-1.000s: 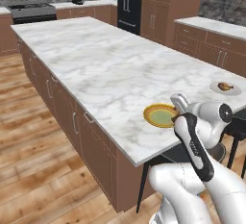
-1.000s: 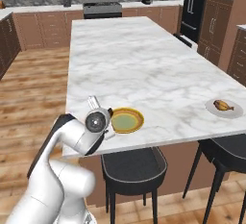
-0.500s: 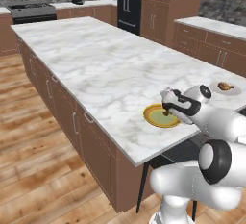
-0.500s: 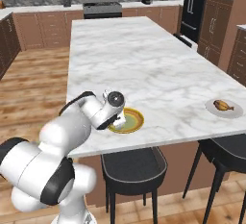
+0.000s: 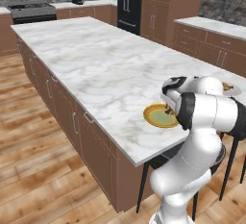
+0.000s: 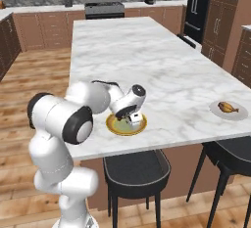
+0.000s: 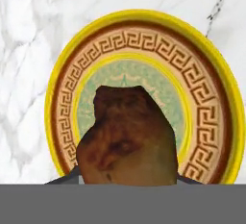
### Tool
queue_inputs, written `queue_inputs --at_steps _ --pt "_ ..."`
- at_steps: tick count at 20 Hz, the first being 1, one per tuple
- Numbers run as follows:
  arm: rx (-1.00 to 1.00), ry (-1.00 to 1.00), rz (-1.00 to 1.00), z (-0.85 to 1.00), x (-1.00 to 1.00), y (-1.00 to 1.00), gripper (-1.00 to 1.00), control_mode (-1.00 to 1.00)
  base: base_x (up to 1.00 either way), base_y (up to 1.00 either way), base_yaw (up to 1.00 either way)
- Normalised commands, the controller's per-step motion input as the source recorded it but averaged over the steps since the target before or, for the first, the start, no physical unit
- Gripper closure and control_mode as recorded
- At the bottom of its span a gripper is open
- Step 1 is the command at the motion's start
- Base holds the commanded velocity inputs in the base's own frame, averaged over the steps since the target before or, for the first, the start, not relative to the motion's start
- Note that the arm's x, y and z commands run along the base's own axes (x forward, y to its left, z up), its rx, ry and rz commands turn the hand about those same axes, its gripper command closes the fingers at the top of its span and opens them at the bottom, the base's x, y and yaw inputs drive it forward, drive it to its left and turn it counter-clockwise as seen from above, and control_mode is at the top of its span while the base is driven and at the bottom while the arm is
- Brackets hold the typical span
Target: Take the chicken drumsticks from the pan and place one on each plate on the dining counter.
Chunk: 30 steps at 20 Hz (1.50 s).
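Chicken drumstick [image 7: 127, 139], brown and roasted, is clamped between the closed jaws of the gripper [image 6: 133, 119] and hangs directly over the yellow plate [image 7: 144, 23], which sits on the dining counter [image 5: 96, 59] close to its near short edge. Whether the meat touches the plate cannot be told. A second drumstick [image 6: 226, 107] already lies on the pale plate [image 6: 240, 116] near the counter's right corner, well apart. Judged handling: light, fairly firm, probably greasy and liable to slip; a hold across the thick meaty middle is soundest. Only release over the plate's centre remains.
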Motion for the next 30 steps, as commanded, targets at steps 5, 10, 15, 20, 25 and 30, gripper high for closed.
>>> queue_inputs --at_steps 5,10,15,20,25,30 --pt "0.0 0.17 0.03 -0.95 0.52 -0.06 1.0 -1.0 0.0 0.0 0.0" --pt "-0.01 0.12 0.0 -0.73 0.37 0.18 -1.0 -1.0 0.0 0.0 0.0" --pt "0.0 0.01 0.02 0.0 0.13 0.08 -1.0 -1.0 0.0 0.0 0.0" --pt "0.0 -0.08 0.15 0.1 0.03 0.32 -1.0 -1.0 0.0 0.0 0.0" --pt "-0.02 -0.06 0.19 0.88 -0.14 0.62 -1.0 -1.0 0.0 0.0 0.0" --pt "-0.17 0.0 0.13 1.0 -0.75 0.52 -1.0 -1.0 0.0 0.0 0.0"
